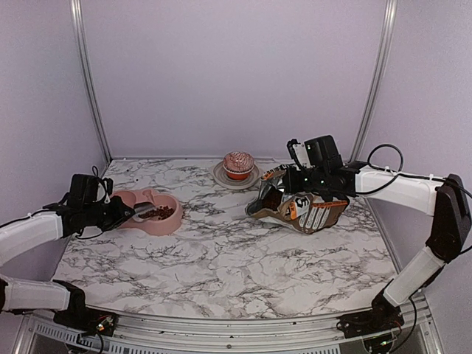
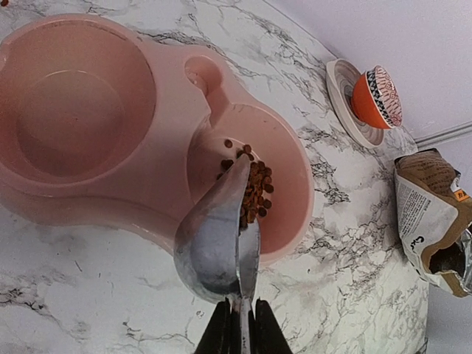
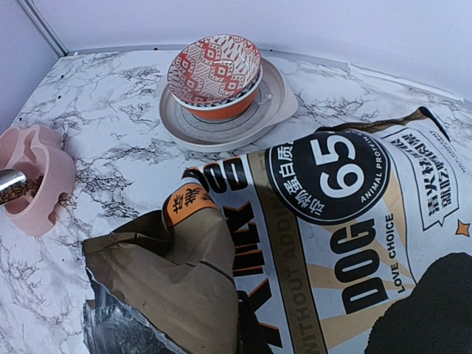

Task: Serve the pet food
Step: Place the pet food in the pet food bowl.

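Observation:
The pet food is a small heap of dark reddish-brown kibble in the right well of a pink double bowl, at the table's left. My left gripper is shut on the handle of a metal scoop. The scoop is tilted on its side over that well, with kibble at its lip. My right gripper is at the torn mouth of the printed dog food bag. It is shut on the bag's folded edge. The bag lies on its side at the table's right.
A red patterned bowl stands on a grey plate at the back middle. The left well of the pink bowl holds nothing. Purple walls close the back and sides.

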### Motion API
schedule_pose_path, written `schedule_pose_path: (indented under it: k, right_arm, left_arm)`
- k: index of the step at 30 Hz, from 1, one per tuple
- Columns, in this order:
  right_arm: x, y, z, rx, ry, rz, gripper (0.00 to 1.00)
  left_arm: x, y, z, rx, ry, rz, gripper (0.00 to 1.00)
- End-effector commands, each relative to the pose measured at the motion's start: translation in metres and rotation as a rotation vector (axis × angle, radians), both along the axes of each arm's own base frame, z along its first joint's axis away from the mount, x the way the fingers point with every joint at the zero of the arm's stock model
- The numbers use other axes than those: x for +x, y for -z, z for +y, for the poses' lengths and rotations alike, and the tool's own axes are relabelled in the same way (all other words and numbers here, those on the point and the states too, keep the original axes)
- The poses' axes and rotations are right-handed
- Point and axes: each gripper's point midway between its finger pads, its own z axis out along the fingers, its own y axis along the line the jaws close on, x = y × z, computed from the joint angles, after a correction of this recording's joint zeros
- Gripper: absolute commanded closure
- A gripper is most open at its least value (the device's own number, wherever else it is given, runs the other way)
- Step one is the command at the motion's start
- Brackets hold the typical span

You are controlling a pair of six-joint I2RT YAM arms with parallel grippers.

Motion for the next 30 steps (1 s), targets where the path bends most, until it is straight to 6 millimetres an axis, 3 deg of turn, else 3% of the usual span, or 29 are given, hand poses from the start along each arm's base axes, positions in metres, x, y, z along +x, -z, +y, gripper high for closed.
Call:
schedule_pose_path:
  k: [1,16,18,24,30]
  right_arm:
    - [0.017,-0.021,-0.010,0.008,0.052,-0.061,1.00]
    - [0.016,-0.024,-0.010,0.005,0.044,-0.066,1.00]
    - [0.016,-0.024,-0.010,0.000,0.041,-0.067,1.00]
    - [0.014,-0.024,-0.009,0.002,0.029,-0.064,1.00]
    - [0.013,-0.020,-0.009,0.002,0.029,-0.057,1.00]
  left_arm:
    - [-0.002,0.005,0.001,0.062,0.025,0.034,1.00]
    - [0.006,-0.002,-0.009,0.208,0.093,0.047,1.00]
    - [0.011,-0.016,-0.015,0.212,0.116,0.023,1.00]
    - [0.011,-0.026,-0.015,0.318,0.141,0.027,1.00]
    - [0.005,-0.018,-0.016,0.403,0.162,0.048,1.00]
